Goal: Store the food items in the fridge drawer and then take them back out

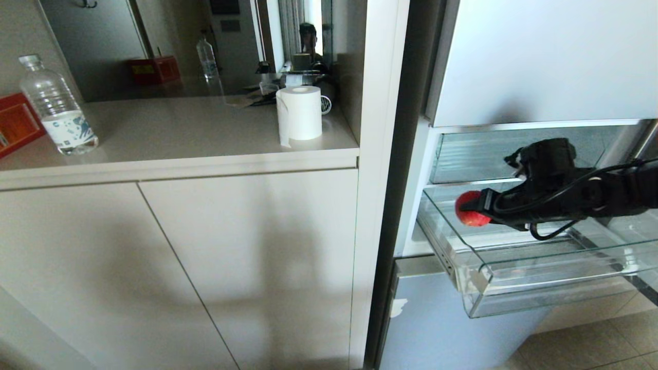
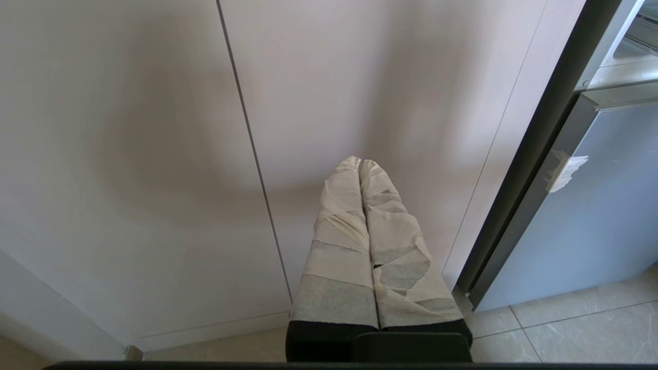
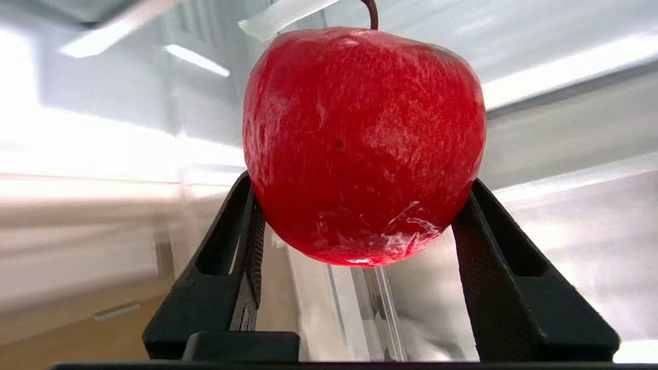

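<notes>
The right gripper (image 1: 470, 208) reaches in from the fridge side, level, w/ a red apple (image 1: 469, 209) pinched between its two black fingers (image 3: 234, 241) — jaws about half spread, pressed on both sides of the fruit. The apple has a stem and a glossy skin. It hangs above the pulled-out clear drawer (image 1: 540, 288), near the drawer's left end, not touching the floor of it as far as I can tell. A white tape scrap (image 1: 479, 280) sits on the door below the drawer. Behind it is a second clear bin (image 1: 473, 159), pushed in.

The left gripper (image 2: 360, 167) is parked low by the cabinet doors (image 2: 128, 154) — taped fingers pressed together, nothing held.

On the counter (image 1: 180, 139): a water bottle (image 1: 56, 108) and a paper roll (image 1: 299, 113).
</notes>
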